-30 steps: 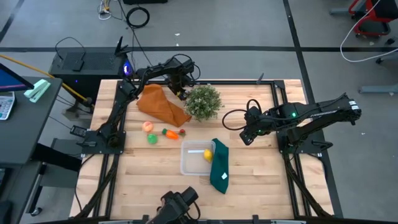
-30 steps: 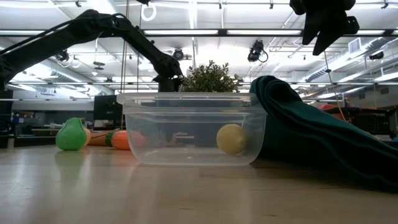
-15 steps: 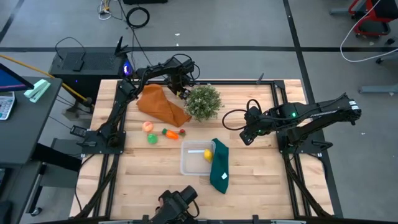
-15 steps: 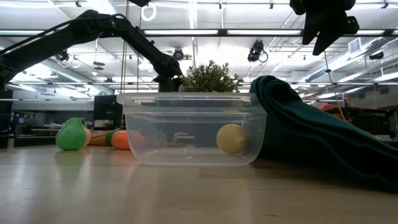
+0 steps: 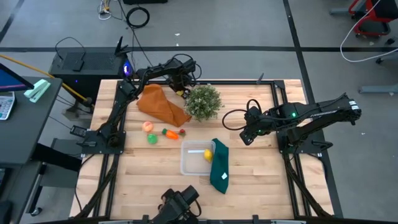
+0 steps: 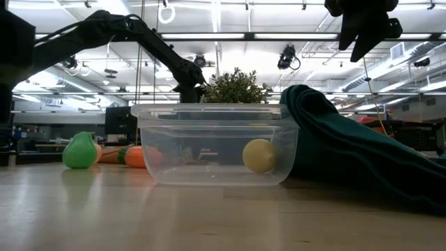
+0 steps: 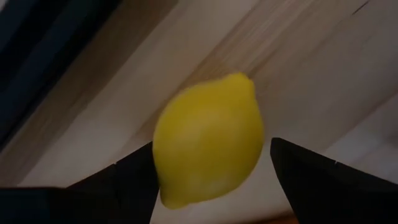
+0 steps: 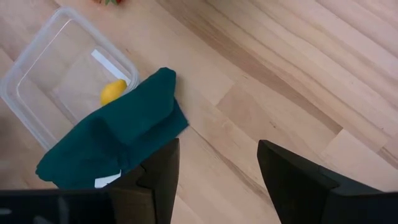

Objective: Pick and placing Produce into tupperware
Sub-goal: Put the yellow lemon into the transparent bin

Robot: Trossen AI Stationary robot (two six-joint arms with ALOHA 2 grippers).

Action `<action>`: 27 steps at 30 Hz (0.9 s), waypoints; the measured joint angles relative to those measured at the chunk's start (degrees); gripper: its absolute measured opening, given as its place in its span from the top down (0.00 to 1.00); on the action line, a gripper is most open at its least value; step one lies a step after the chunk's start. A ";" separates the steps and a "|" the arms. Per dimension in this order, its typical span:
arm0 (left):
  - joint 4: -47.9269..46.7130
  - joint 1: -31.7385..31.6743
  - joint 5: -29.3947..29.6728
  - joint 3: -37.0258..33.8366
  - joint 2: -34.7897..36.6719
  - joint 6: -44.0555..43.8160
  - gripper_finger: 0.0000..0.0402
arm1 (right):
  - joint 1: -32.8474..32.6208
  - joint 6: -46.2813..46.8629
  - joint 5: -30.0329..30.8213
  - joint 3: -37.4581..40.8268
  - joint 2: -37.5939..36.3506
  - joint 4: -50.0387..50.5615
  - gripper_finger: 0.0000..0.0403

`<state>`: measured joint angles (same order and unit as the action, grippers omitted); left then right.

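Note:
My left gripper [image 5: 181, 92] is at the table's far edge, between the orange cloth [image 5: 161, 104] and the potted plant [image 5: 203, 101], open around a yellow lemon [image 7: 208, 140]. My right gripper [image 8: 217, 162] hangs open, high over the table's right half [image 5: 244, 138]. The clear tupperware [image 5: 196, 158] sits near the table's middle with a second lemon [image 5: 208, 155] lying on its floor. A pink peach [image 5: 148, 126], a green fruit [image 5: 152, 139], an orange carrot [image 5: 169, 132] and a small red piece [image 5: 182, 132] lie on the wood to its left. My left gripper stands open around the lemon, one finger on each side. The lemon's pointed end [image 7: 245, 81] points away from the wrist. The fingers come from above. The lemon lies on the wood.
A dark green cloth [image 5: 219, 165] drapes over the tupperware's right rim and down onto the table. The plant stands close to the right of my left gripper. Bare wood lies right of the green cloth [image 8: 292, 93] and along the near edge [image 6: 209, 216].
Both arms have kept almost still. A dark shape has come into the upper left corner of the low view.

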<state>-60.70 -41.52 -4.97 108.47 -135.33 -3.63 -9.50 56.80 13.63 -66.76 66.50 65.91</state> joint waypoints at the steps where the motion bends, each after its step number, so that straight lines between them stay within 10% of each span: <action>1: 0.25 0.00 0.01 0.00 0.00 0.22 0.26 | 0.01 0.00 0.00 0.00 -0.01 0.01 0.55; 17: 1.66 -0.07 0.31 0.02 -0.02 1.08 0.44 | 0.00 0.02 0.00 0.00 0.00 -0.01 0.55; 27: 1.42 -0.08 0.24 -0.02 0.47 1.39 0.37 | 0.01 -0.05 0.00 0.00 0.00 0.02 0.58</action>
<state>-59.29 -41.59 -4.73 108.44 -134.85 -2.24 -9.50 56.75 13.63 -66.76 66.50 65.93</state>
